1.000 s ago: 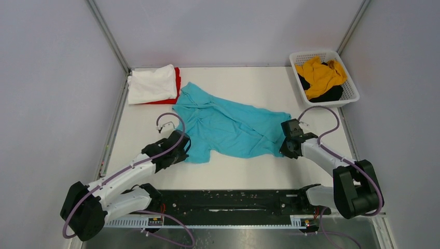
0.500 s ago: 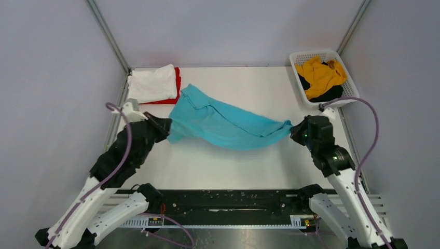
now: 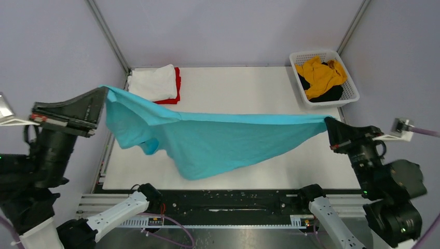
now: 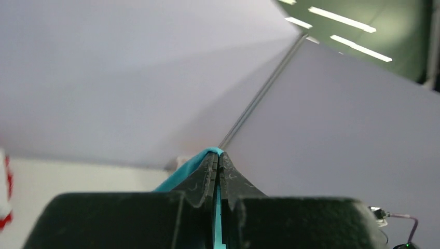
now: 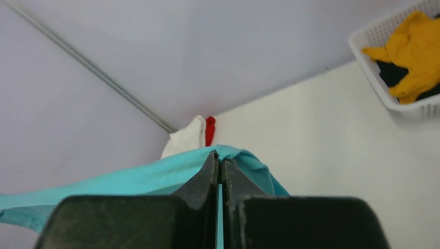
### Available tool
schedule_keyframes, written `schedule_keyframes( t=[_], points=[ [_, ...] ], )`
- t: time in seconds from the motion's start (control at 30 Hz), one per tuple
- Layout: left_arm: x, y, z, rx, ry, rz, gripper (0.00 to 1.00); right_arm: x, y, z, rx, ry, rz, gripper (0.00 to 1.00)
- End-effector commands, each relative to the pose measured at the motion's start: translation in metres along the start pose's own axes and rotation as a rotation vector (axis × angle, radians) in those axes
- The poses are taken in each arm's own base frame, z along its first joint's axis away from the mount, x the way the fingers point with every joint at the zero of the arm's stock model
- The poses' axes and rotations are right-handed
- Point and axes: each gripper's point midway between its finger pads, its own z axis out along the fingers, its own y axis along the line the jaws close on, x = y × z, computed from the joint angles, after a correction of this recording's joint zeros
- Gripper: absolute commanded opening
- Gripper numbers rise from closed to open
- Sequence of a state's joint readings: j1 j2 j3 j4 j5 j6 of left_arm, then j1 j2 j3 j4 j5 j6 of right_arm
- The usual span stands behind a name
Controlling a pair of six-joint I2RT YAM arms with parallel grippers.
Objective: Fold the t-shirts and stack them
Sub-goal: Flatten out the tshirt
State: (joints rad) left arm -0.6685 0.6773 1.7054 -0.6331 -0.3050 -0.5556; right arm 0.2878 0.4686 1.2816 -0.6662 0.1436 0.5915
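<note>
Tabletop (image 3: 244,83), left edge: left pincer (image 3: 105,93) raised, jaws pressed together on one end of turquoise t-shirt (image 3: 218,142); white t-shirt (image 3: 153,83) folded atop red t-shirt (image 3: 177,85) at far-left corner. Turquoise t-shirt hangs above the tabletop, long axis left to right, top edge taut, loose cloth sagging toward the near side. Right pincer (image 3: 329,124), jaws pinching the opposite end; mustard-yellow t-shirt (image 3: 320,75) and black t-shirt (image 3: 332,94) crumpled in basket (image 3: 313,53), far right.
</note>
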Motion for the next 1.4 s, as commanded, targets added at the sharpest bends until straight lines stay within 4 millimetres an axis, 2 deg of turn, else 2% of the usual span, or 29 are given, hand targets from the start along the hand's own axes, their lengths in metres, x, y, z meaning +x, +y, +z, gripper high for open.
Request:
schedule_keyframes(
  t=[0.0,0.17,0.3,0.43,0.5,0.6,0.67,0.77,0.87,0.97,1.17,1.2,1.27,1.33,1.37],
  points=[
    [-0.033,-0.054,0.0,0.212,-0.016,0.079,0.0,-0.034,0.027,-0.045,-0.119,-0.077,-0.029,0.0],
    [-0.063,-0.088,-0.008,0.327,-0.047,0.093,0.0,-0.056,0.046,-0.079,-0.206,-0.131,-0.047,0.0],
    [-0.074,-0.097,-0.015,0.362,-0.067,0.089,0.0,-0.065,0.054,-0.092,-0.24,-0.152,-0.062,0.0],
    [-0.068,-0.088,-0.008,0.319,-0.063,0.102,0.0,-0.069,0.049,-0.091,-0.212,-0.174,-0.056,0.0],
    [-0.06,-0.079,0.001,0.276,-0.051,0.114,0.0,-0.07,0.042,-0.082,-0.168,-0.185,-0.055,0.0],
    [-0.04,-0.054,0.024,0.164,-0.034,0.155,0.0,-0.064,0.024,-0.061,-0.065,-0.17,-0.069,0.0],
    [-0.024,-0.029,0.046,0.048,-0.035,0.184,0.0,-0.057,0.007,-0.04,0.028,-0.149,-0.087,0.0],
    [0.007,0.014,0.082,-0.146,-0.032,0.244,0.0,-0.045,-0.029,0.001,0.231,-0.121,-0.146,0.0],
    [0.055,0.067,0.12,-0.372,0.027,0.346,0.0,-0.022,-0.072,0.048,0.448,-0.065,-0.239,0.0],
    [0.109,0.133,0.156,-0.567,0.104,0.438,0.0,0.022,-0.113,0.097,0.606,0.03,-0.305,0.0],
    [0.236,0.273,0.241,-0.658,0.359,0.43,0.0,0.114,-0.175,0.192,0.666,0.23,-0.3,0.0],
    [0.26,0.292,0.255,-0.657,0.413,0.432,0.0,0.124,-0.182,0.21,0.662,0.264,-0.29,0.0],
    [0.296,0.323,0.281,-0.67,0.491,0.448,0.0,0.145,-0.201,0.242,0.673,0.325,-0.287,0.01],
    [0.326,0.344,0.31,-0.666,0.544,0.462,0.16,0.15,-0.207,0.277,0.663,0.342,-0.306,0.13],
    [0.356,0.365,0.317,-0.668,0.607,0.472,0.29,0.155,-0.21,0.292,0.655,0.365,-0.327,0.3]
  ],
)
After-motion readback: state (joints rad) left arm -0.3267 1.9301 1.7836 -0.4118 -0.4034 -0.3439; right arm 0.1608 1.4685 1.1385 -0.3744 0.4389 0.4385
